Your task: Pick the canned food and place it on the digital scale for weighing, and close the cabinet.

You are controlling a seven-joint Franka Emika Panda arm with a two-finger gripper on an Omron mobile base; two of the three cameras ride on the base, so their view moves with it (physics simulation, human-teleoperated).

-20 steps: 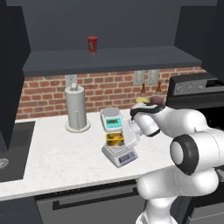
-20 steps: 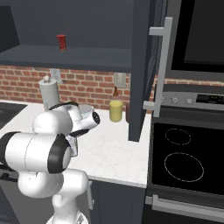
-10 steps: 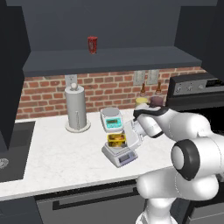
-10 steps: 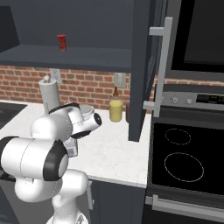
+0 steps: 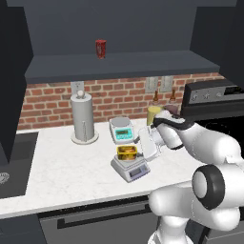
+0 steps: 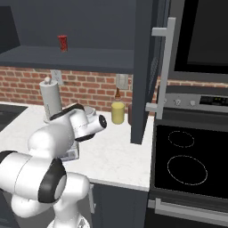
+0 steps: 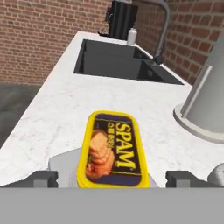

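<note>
The tool (image 7: 112, 178) stands spread wide, its two dark tips either side of the low yellow tin with a dark printed top (image 7: 113, 148) and clear of it. The tin sits on the light grey square scale with a bluish display (image 5: 130, 167) on the white marble counter (image 5: 62, 167), so the weighing looks done. The dark grey wall cabinet door (image 6: 149, 67) hangs open, not yet shut.

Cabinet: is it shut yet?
Open. The cabinet door juts edge-on over the counter, and the shelf with the red can is exposed.
</note>
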